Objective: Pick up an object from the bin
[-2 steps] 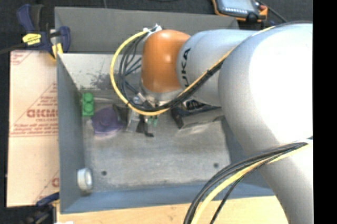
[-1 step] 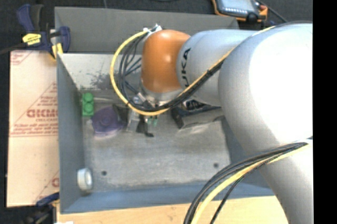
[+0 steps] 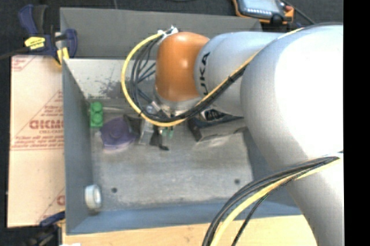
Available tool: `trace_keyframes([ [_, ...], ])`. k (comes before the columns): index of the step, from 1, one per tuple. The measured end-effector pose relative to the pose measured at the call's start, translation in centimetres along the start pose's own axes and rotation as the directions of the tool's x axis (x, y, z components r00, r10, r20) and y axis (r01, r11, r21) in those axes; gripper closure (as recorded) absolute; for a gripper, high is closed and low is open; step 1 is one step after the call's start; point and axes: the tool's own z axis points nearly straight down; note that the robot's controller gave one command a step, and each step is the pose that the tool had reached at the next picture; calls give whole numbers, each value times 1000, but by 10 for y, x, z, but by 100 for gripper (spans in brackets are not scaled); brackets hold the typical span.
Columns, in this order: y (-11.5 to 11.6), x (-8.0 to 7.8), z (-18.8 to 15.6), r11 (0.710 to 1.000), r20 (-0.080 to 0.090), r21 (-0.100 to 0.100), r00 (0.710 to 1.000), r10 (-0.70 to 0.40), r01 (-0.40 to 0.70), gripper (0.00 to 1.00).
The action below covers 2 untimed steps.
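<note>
The black letters "UKA" [image 3: 204,74] run up the white casing of the arm [image 3: 277,100], next to its orange cover [image 3: 179,65]; the start of the word is hidden by the cover. No other writing can be read inside the bin [image 3: 173,181].

The gripper [image 3: 159,139] hangs low over the grey floor, just to the right of a purple cap [image 3: 115,133], a round, squat thing lying in the left half of the bin. This purple cap is the loose thing nearest the gripper. It cannot be told whether the two touch, or whether the gripper is open or closed, since the wrist and a loop of yellow and black cables [image 3: 130,77] hide most of it. A small green speck sits at the gripper's tip; it is too small to tell what it is.

Just above and left of the purple cap stands a green block [image 3: 95,114], near the left wall. Well below the cap, in the near left corner, lies a small white cylinder [image 3: 92,197]. To the right of the cap, past the gripper, a dark flat thing [image 3: 211,123] lies half under the arm. Far up and to the right of the cap, outside the bin, rests an orange and black handset [image 3: 263,6] with a small screen.
</note>
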Motion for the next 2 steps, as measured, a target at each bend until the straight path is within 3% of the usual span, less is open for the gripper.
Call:
trace_keyframes([
  [2, 0, -1, -12, 1000, 3, -2, 1000, 0, 0, 100],
])
